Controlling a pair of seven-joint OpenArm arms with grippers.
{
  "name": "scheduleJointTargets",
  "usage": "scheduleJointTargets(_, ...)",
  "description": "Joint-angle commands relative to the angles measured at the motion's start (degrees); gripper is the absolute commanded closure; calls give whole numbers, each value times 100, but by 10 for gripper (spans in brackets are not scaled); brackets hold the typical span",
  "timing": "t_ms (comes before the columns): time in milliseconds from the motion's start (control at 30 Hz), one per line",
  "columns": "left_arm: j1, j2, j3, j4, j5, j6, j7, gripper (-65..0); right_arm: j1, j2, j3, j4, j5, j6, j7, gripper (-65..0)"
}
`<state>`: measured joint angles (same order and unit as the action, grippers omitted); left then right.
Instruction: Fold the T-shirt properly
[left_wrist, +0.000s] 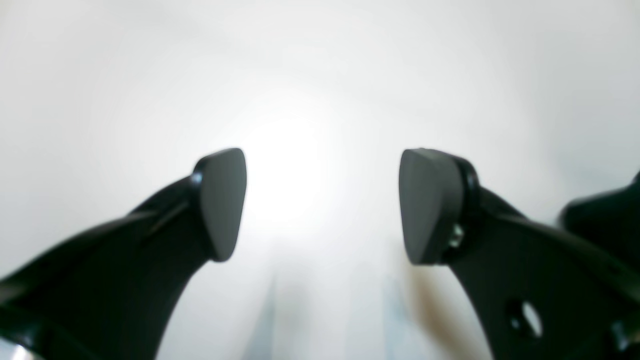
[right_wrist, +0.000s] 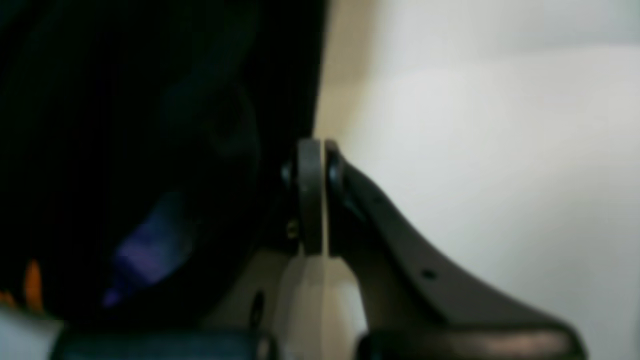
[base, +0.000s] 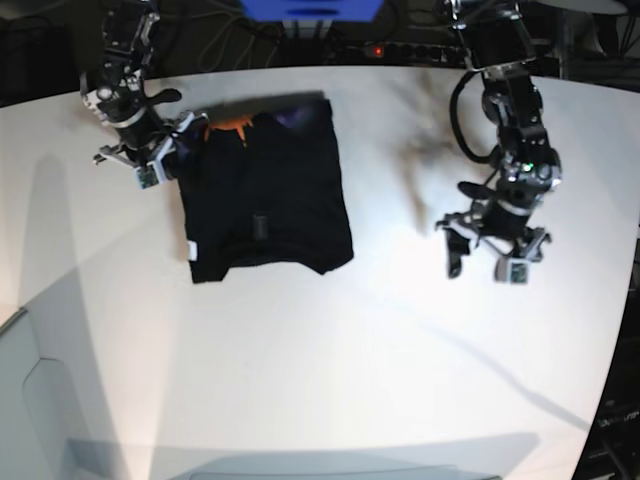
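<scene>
The black T-shirt lies folded into a rough rectangle on the white table, at the back left. An orange patch and a purple one show at its far edge, and a small white tag at its near left corner. My right gripper hovers at the shirt's far left corner with its pads pressed together. In the right wrist view the dark cloth lies just left of that gripper, and nothing shows between the pads. My left gripper hangs open over bare table to the right, nothing between its fingers.
Cables and a power strip run along the table's back edge, beside a blue object. The table's curved right edge passes close to the left arm. Arm shadows fall across the white surface.
</scene>
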<state>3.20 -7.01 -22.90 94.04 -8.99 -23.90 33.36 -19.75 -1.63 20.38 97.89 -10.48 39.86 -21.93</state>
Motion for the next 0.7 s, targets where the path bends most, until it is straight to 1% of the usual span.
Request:
scheduleJointTargets(0,18,-104,-89,174,-81,-32,-158,-458,-52,0,-29,132,33,14,35,0)
scheduleJointTargets(67,273,-113,-238,324,-81,-32,-158,-458,-104,-61,-65,159,33,14,35,0)
scheduleJointTargets(267,1082,-86,-669,956,-90,-50,-71,-457,-87,-53,41,229,33,14,35,0)
scheduleJointTargets(367,1495,-34,-836,1414,-98,-76,466,-456,-131,-105,472,598,33,14,-18,0)
scheduleJointTargets(433,1776,63,-924,1704,-204,-76,817,-455,-210,-264,718,827,6,14,-26,0)
scheduleJointTargets(500,2102,151,-1091,1994,-424,-85,1213,-411,-421,-343,999,1134,6,14,-26,0)
scheduleJointTargets(600,2603,318,-1337,2205,-767,-85,1784,-283,-1019,-378,1122,1530,6,14,-26,0)
scheduleJointTargets(667,2884,353,-1521,2205,-934,-85,2057,-193,-1432,-360,1122,1618,6,14,-26,0)
